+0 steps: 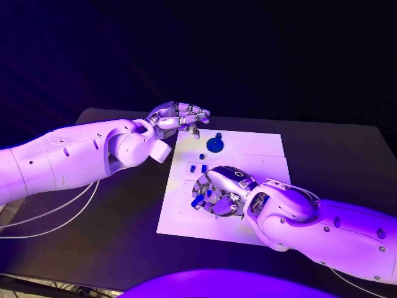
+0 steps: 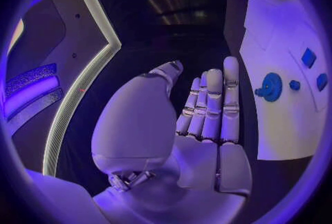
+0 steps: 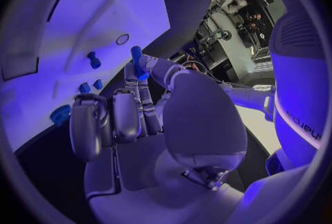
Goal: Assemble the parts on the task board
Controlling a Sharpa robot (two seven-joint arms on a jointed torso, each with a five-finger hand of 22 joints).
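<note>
The white task board [image 1: 252,155] lies in the middle of the black table. A round blue part [image 1: 216,144] stands near its far edge, also seen as the round blue part [image 2: 270,87] beside small blue parts [image 2: 309,58]. Small blue pieces [image 1: 196,166] lie at mid-board. My right hand [image 1: 222,191] hovers over the board's near half and pinches a blue peg [image 3: 137,62] between thumb and a finger. My left hand [image 1: 179,117] sits at the board's far left corner, its fingers [image 2: 211,103] stretched out with nothing in them.
More small blue parts [image 3: 93,60] and a round hole [image 3: 122,38] are on the board beyond my right hand. The board has shallow recesses [image 1: 265,162] on its right side. Black table [image 1: 342,161] surrounds the board. White cables [image 1: 46,217] hang at the left.
</note>
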